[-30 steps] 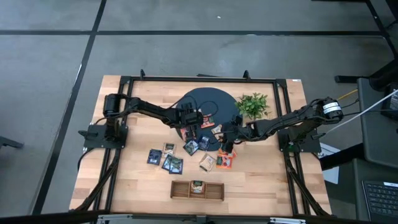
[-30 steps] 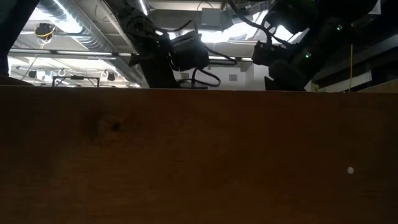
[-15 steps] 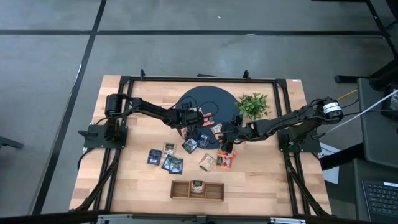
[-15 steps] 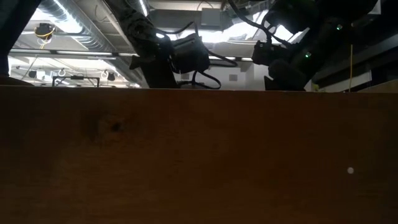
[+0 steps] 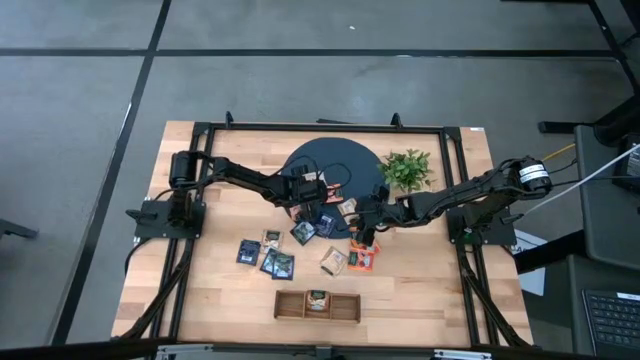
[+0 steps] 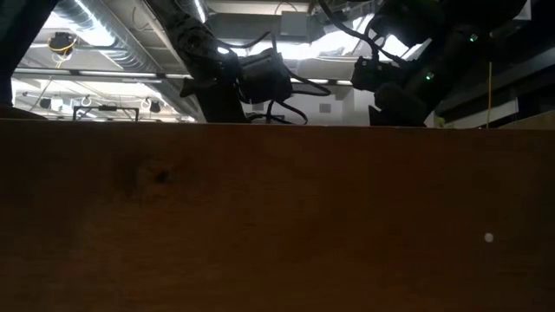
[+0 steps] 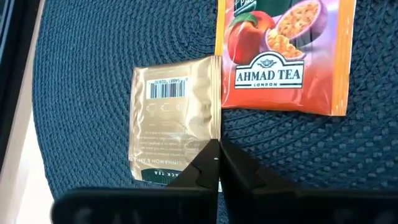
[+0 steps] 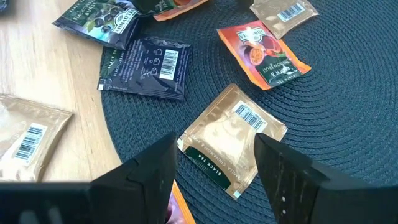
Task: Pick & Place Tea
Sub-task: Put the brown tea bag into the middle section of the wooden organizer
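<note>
From above, my left claw (image 5: 312, 193) sits low over the round dark mat (image 5: 345, 160), toward its left side, among the sachets there. My right claw (image 5: 364, 232) hangs just to the right, over the mat's edge and the sachets beside it. More tea lies loose on the table (image 5: 220, 290) in front of the mat, and one sachet (image 5: 317, 298) already rests in the middle compartment of the tray (image 5: 290, 305). A plant (image 5: 407, 168) stands beside the mat, clear of both arms.

The low view shows only the table's wooden edge and both arms' upper parts; it tells nothing of the grip.

Through my left wrist, my fingers (image 7: 239, 171) are pressed together, tips meeting at the corner of a gold sachet (image 7: 174, 118) lying flat, barcode up, on the mat. An orange sachet (image 7: 286, 56) lies touching its edge. I cannot tell whether any foil is really caught between the tips. The risk I see: a pinch on so little corner could slip as I lift, or I may rise with nothing, and the orange one could get dragged along.

Through my right wrist, my fingers (image 8: 292, 180) stand wide apart around another gold sachet (image 8: 231, 138), gripping nothing. A navy sachet (image 8: 146, 65) lies close by, so a careless close might nudge it.
</note>
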`<state>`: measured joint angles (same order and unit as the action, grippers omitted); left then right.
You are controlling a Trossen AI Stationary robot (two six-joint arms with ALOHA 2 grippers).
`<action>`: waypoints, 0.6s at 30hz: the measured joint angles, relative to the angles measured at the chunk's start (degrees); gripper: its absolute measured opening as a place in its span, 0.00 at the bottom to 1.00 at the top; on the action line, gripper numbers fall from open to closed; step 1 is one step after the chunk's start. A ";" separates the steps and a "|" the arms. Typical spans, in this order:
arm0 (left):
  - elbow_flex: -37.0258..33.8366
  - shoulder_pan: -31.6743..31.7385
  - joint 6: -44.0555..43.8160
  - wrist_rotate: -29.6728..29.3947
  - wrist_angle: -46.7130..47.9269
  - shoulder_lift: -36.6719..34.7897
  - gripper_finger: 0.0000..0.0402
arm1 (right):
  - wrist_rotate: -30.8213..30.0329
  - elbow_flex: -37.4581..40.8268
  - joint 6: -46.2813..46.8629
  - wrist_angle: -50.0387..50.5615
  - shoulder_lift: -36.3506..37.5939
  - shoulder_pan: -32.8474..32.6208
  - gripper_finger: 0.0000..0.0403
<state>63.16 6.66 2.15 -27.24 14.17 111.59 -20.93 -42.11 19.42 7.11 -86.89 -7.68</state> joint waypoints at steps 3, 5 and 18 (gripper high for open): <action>0.00 -0.22 -0.08 -0.02 0.02 0.00 0.01 | 0.02 0.00 0.00 0.00 0.00 0.00 0.54; 0.00 -0.55 -0.35 -0.08 0.13 -0.22 0.01 | 0.02 0.00 0.02 0.00 0.00 0.00 0.54; -0.09 -3.04 -6.42 4.23 2.20 -5.66 0.00 | 0.04 0.00 -0.26 -2.28 0.01 0.01 0.54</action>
<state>63.07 3.62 -4.27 -23.01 16.38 105.93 -20.89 -42.11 19.16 4.84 -86.88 -7.67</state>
